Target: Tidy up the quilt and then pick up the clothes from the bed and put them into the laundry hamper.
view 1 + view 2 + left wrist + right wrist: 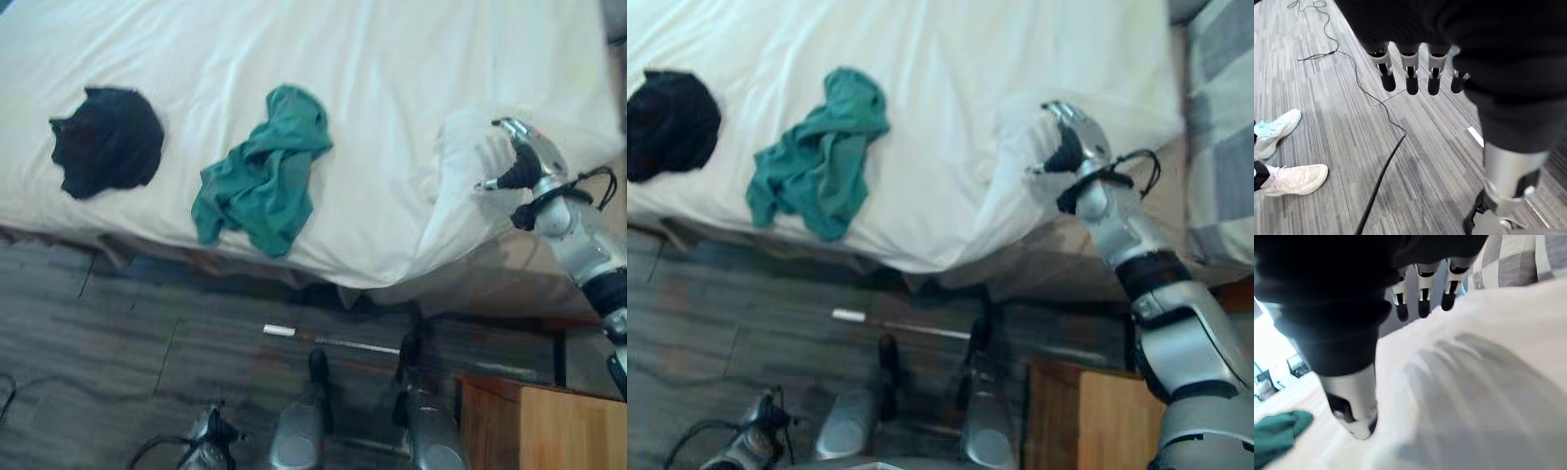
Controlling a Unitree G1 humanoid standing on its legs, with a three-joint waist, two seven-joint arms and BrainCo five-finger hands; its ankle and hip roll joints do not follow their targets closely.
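Note:
A white quilt [382, 88] covers the bed, and its near right corner is bunched into a raised fold [460, 166]. On it lie a crumpled green garment [263, 176] in the middle and a black garment [106, 142] at the left. My right hand [524, 157] hovers at the bunched corner. Its fingers [1422, 296] hang straight and open just over the white cloth, holding nothing. My left hand [1408, 73] hangs low beside me over the floor, open and empty, far from the bed.
A wooden nightstand [554, 421] stands at the lower right, close to my right arm. A thin rod [333, 342] lies on the grey floor by the bed's edge. A grey-checked pillow [1225, 127] lies right of the quilt. A person's white shoes [1288, 178] stand near my left hand.

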